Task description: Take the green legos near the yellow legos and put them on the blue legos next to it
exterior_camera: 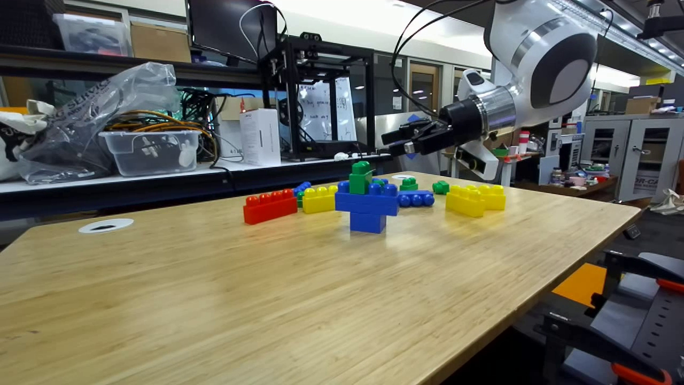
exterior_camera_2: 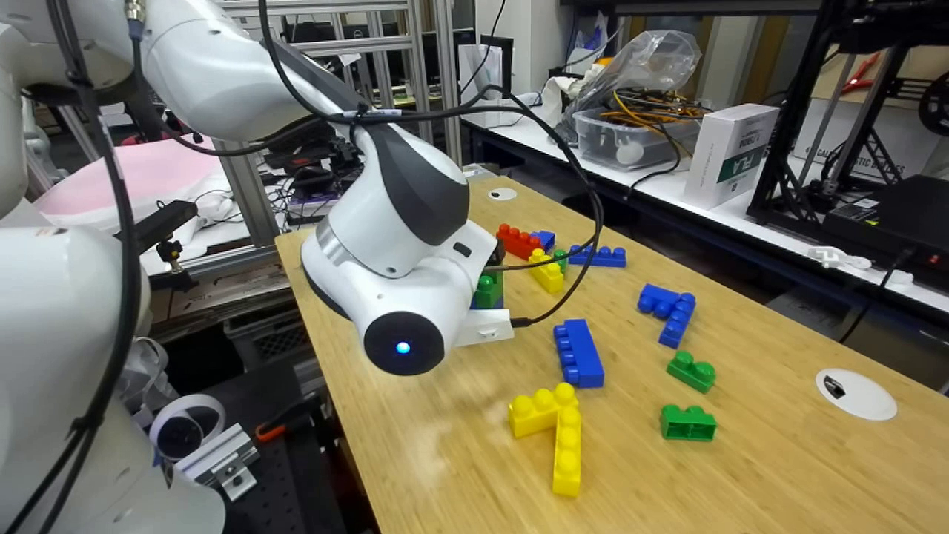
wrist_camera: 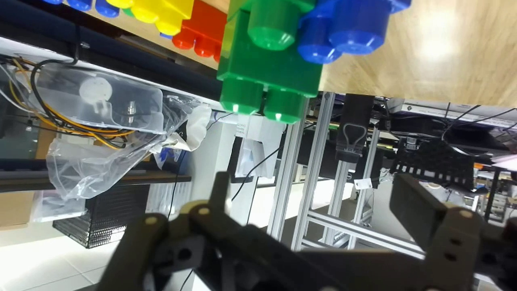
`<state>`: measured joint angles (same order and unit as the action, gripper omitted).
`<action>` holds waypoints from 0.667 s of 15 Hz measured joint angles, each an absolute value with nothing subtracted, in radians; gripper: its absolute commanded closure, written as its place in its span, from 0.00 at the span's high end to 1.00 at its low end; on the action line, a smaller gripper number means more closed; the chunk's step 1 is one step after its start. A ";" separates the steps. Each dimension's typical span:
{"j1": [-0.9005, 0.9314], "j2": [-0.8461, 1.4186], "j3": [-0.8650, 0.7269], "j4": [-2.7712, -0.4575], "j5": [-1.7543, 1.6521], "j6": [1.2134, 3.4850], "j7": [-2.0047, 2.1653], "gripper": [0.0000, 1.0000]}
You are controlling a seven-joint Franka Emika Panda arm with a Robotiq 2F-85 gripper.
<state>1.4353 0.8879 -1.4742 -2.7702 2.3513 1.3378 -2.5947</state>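
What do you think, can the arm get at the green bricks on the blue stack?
Probably yes: the open gripper sits higher, and nothing visible blocks the green bricks; it likely needs lowering.

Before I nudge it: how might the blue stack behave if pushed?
The blue stack looks apt to tip, being narrower at its foot than above. Glossy, it may slide on the smooth tabletop. Crisp-edged, it probably won't flex.

In an exterior view, the camera sat low over the bench (exterior_camera: 214, 299), near level. In an exterior view, it looked down from close beside the arm (exterior_camera_2: 385, 237), heading roughly a quarter turn off. Both shared bench, arm, bricks (exterior_camera: 368, 203). Wrist view, upside down, looked past the bricks from close up.
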 measured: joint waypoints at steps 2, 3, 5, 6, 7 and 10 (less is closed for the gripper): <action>1.435 0.881 -1.519 -2.765 2.308 1.340 -2.577 1.00; 1.435 0.879 -1.545 -2.760 2.287 1.340 -2.562 1.00; 1.435 0.879 -1.595 -2.744 2.250 1.342 -2.527 1.00; 1.436 0.879 -1.617 -2.733 2.236 1.343 -2.509 1.00; 1.436 0.879 -1.636 -2.723 2.221 1.344 -2.492 1.00; 1.435 0.879 -1.678 -2.686 2.174 1.344 -2.444 1.00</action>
<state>1.4355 0.8791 -1.6783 -2.6865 2.1737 1.3442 -2.4444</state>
